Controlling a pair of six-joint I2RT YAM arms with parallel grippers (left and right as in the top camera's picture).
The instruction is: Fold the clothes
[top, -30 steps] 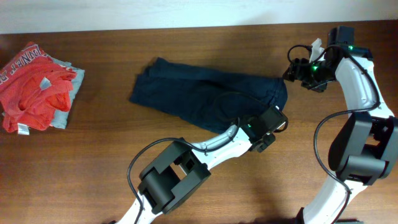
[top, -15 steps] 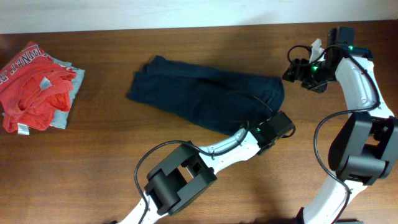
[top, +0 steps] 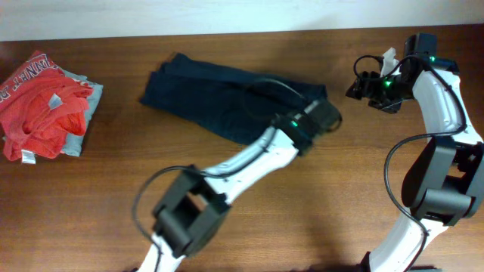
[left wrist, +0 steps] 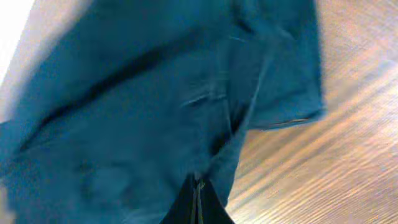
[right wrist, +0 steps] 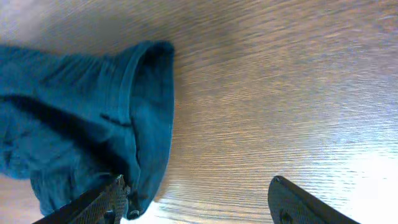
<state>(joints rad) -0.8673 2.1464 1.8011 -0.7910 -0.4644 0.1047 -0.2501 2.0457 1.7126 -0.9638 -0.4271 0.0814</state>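
Note:
The dark navy clothes (top: 219,102) lie spread across the far middle of the wooden table. My left gripper (top: 327,119) is at their right edge. In the left wrist view its fingers (left wrist: 198,199) are pressed together on a fold of the navy fabric (left wrist: 155,106). My right gripper (top: 354,89) is to the right of the clothes, apart from them. In the right wrist view it is open (right wrist: 196,193) over bare wood, with the clothes' hem (right wrist: 74,112) by its left finger.
A red printed garment (top: 41,102) lies on a light grey garment (top: 79,140) at the far left. The table's back edge meets a white wall (top: 227,15). Bare wood (top: 91,211) fills the front.
The left gripper has moved up and left, pulling the navy clothes leftward across the table. The right gripper has stayed about where it was, and the clothes' right edge has drawn away from it.

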